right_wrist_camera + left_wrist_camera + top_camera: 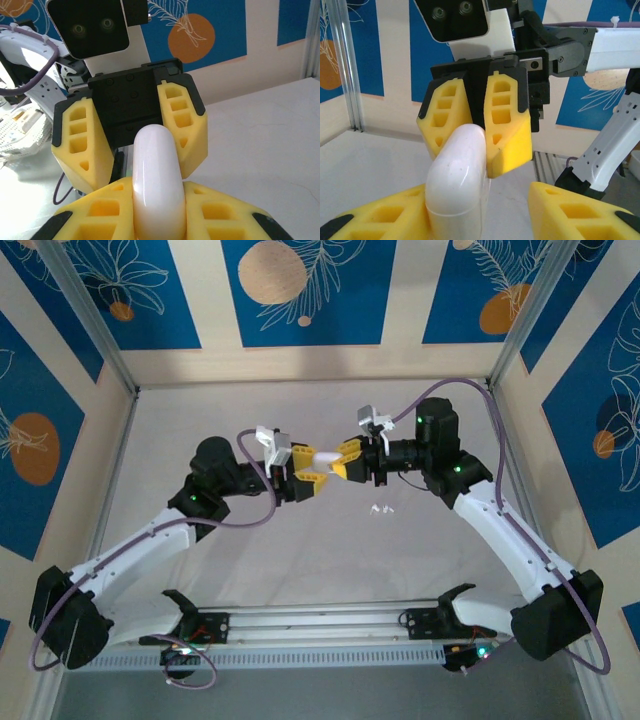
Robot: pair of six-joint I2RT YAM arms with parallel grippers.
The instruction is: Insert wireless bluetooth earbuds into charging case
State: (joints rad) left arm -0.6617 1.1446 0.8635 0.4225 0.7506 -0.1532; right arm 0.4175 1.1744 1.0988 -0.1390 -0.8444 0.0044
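Yellow fingers of the right gripper [159,200] press together on a white, glossy, pebble-shaped plastic charging case [155,160], pinching it in mid-air. Just beyond, the left gripper [140,167] faces it, fingers spread around the case's far end; contact cannot be told. Farther down, tiny white plastic earbuds [383,508] lie on the pale grey tabletop [300,550] below the right gripper.

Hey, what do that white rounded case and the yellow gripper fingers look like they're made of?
White rounded case: probably hard plastic with a glossy finish; it shows sharp bright highlights on a smooth shell, with a fine seam line. Yellow gripper fingers: likely matte moulded or printed plastic, possibly slightly soft; the surface is dull, with hollowed square pockets and no shine.
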